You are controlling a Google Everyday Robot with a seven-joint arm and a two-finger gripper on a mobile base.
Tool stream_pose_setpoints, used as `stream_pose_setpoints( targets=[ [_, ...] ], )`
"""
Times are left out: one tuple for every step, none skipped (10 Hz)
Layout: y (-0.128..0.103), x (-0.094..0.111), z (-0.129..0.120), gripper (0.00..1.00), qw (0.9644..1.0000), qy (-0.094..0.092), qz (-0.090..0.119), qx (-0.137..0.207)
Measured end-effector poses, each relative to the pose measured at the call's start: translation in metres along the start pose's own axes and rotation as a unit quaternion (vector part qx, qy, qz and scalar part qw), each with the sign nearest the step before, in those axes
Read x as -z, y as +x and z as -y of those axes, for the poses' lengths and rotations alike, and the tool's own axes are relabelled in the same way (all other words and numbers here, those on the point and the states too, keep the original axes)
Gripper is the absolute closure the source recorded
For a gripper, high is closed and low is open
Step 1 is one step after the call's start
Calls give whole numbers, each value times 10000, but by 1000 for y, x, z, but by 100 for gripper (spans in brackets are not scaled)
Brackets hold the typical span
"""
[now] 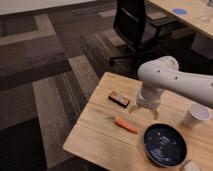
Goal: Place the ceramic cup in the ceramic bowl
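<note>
Over the middle of the wooden table (95, 142), the gripper (145, 110) hangs with its fingers spread wide and nothing between them, just right of the small dark box (119, 98) and beyond the carrot (126, 125). The ceramic cup (195, 115) stands upright at the right edge, apart from the gripper. The ceramic bowl (164, 145) sits nearer, just right of the carrot.

I see my gripper (145, 111) hanging jaws apart above the table (95, 137), between the carrot (126, 125) and the white cup (196, 115), just behind the blue bowl (165, 145).
</note>
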Motion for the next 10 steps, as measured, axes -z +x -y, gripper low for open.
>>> stream_pose_setpoints(
  targets=[
    [0, 0, 0, 35, 10000, -1, 0, 1],
    [0, -1, 0, 35, 10000, 2, -6, -1],
    [-2, -2, 4, 35, 10000, -25, -22, -74],
    [-17, -8, 29, 35, 9995, -89, -20, -299],
    [-24, -13, 40, 35, 9993, -124, -49, -359],
    [-35, -21, 59, 35, 9986, -227, -121, -462],
    [-49, -26, 91, 35, 9977, -275, -226, -585],
    [-62, -22, 129, 35, 9969, -182, -253, -719],
    [-75, -9, 173, 35, 9959, 16, -219, -881],
    [-89, 20, 203, 35, 9944, 169, -4, -1040]
  ],
)
